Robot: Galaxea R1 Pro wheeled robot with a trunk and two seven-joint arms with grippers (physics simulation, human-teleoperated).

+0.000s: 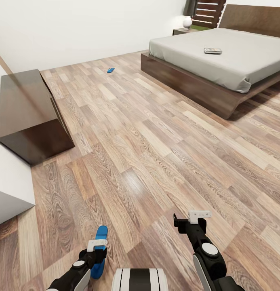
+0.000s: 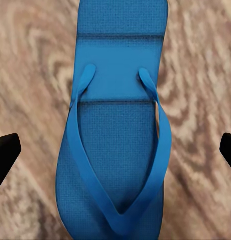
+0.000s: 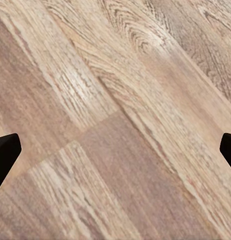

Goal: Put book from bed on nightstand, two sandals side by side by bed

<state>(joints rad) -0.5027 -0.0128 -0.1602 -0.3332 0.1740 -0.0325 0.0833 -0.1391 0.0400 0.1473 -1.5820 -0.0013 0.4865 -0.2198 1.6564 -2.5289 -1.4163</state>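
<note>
Left claw [image 2: 115,150] (spread wide) above blue sandal [image 2: 115,125]; book [image 1: 213,51] on bed [image 1: 236,60].

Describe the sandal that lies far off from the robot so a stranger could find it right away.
Start at the bed at the back of the room, then look along the wood floor toward the white wall on its left. There lies the far sandal, a small bright-blue speck alone on the planks. Its twin, the near sandal, lies under the left end effector.
</note>
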